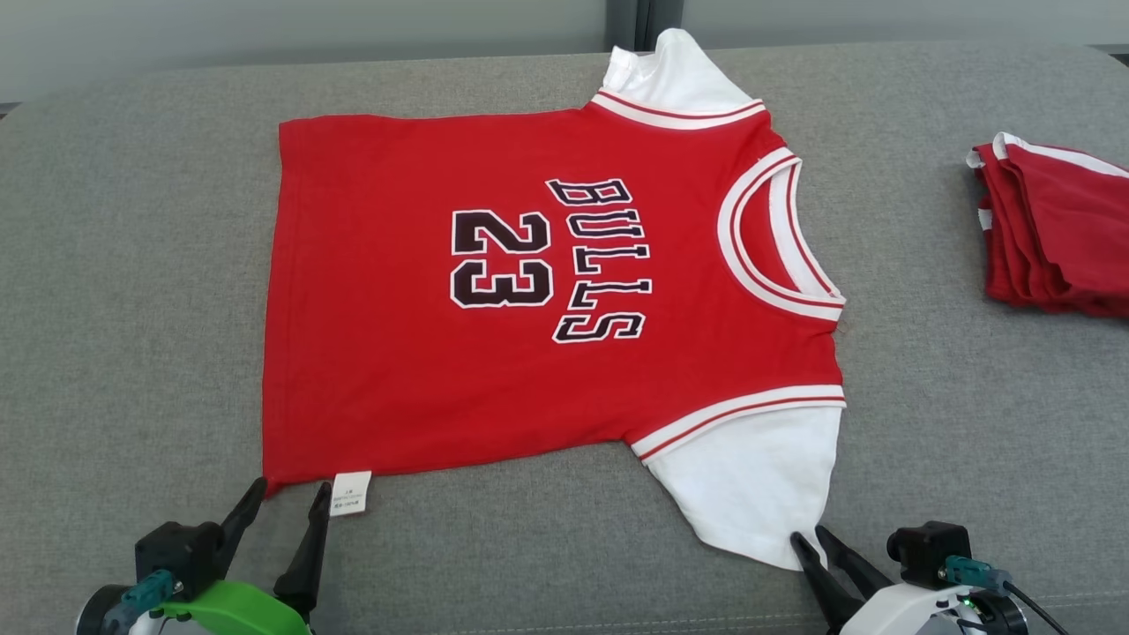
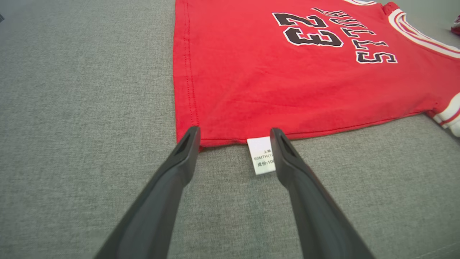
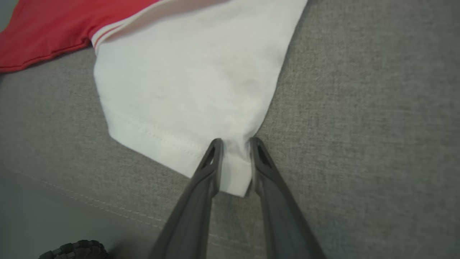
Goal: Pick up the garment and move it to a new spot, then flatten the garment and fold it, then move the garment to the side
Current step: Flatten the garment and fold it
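The garment (image 1: 423, 370) is a red jersey printed "BULLS 23" with white sleeves, spread flat on the grey cushion with its neck to the right. My left gripper (image 1: 289, 487) stands open at the hem's near corner, its tips straddling the edge beside the white label (image 2: 260, 154); in the left wrist view the left gripper (image 2: 234, 131) has nothing clamped between its fingers. My right gripper (image 1: 808, 533) sits at the tip of the near white sleeve (image 3: 187, 79). In the right wrist view the right gripper (image 3: 235, 139) has narrowed around the sleeve corner, with cloth showing in the gap.
A stack of folded red and white clothes (image 1: 1058, 229) lies at the right edge of the grey cushion (image 1: 132, 309). The cushion's front seam (image 3: 90, 205) runs just below the right gripper, and a dark tyre tread (image 3: 72, 250) shows beyond it.
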Available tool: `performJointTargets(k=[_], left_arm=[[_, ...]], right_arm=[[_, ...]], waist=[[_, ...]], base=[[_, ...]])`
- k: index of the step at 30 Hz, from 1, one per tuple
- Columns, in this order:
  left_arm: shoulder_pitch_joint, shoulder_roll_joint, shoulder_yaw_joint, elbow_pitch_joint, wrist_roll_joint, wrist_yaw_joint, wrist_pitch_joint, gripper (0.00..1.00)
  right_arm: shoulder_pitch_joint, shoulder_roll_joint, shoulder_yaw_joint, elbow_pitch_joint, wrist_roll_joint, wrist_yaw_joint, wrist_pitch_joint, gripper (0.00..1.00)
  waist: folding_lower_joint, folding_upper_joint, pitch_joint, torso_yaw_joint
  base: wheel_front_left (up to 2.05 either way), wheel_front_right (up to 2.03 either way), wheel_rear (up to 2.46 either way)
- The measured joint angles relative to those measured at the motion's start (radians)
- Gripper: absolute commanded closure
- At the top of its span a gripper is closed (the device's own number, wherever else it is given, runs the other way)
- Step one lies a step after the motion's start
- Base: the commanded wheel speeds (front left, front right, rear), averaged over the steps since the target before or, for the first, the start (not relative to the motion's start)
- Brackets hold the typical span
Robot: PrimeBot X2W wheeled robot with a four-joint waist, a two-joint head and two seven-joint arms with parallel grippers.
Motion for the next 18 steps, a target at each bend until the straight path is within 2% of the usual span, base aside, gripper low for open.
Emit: performJointTargets(k=[18], left_arm=[[-0.059, 0.011, 0.000, 0.100, -0.012, -0.009, 0.081, 0.00]], right_arm=[[-0.035, -0.002, 0.006, 0.018, 0.015, 0.020, 0.031, 0.64]], waist=[[0.0000, 0.0000, 0.016, -0.015]], base=[[0.00, 0.00, 0.00]])
